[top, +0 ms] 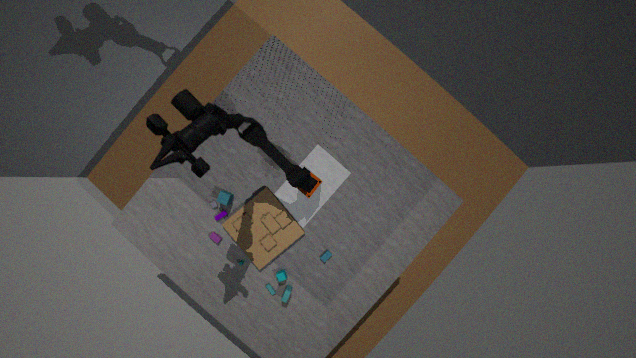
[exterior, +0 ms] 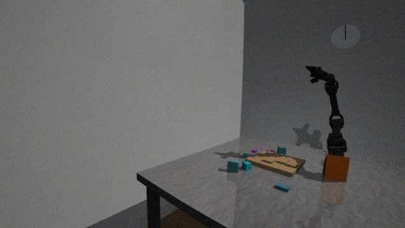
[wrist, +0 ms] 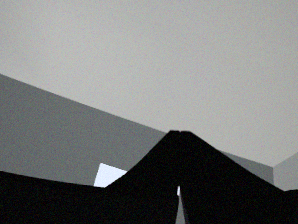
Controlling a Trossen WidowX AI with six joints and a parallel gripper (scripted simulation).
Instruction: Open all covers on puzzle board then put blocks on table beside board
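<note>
The puzzle board (top: 260, 257) (exterior: 286, 172) is a tan slab lying on the table, with several angular outlines on top; the arm's shadow crosses it. Whether these are open wells or covers is too small to tell. Around it lie a teal cube (top: 225, 198) (exterior: 281, 150), a violet block (top: 220, 216), a magenta block (top: 215, 237) (exterior: 254, 150), a cyan cube (top: 281, 276) (exterior: 246, 165), a flat blue block (top: 325, 256) (exterior: 282, 187) and smaller teal pieces. All these stand clear of the board. My gripper (top: 152, 167) (exterior: 306, 67) (wrist: 178, 140) is shut and empty, raised high above the table.
The orange block (exterior: 336, 168) (top: 314, 188) stands at the arm's base, right of the board in the exterior view. A pale sheet (top: 332, 170) lies under the base. Two teal bars lie near the cyan cube. The wrist view shows only walls, ceiling and a bright panel (wrist: 108, 176).
</note>
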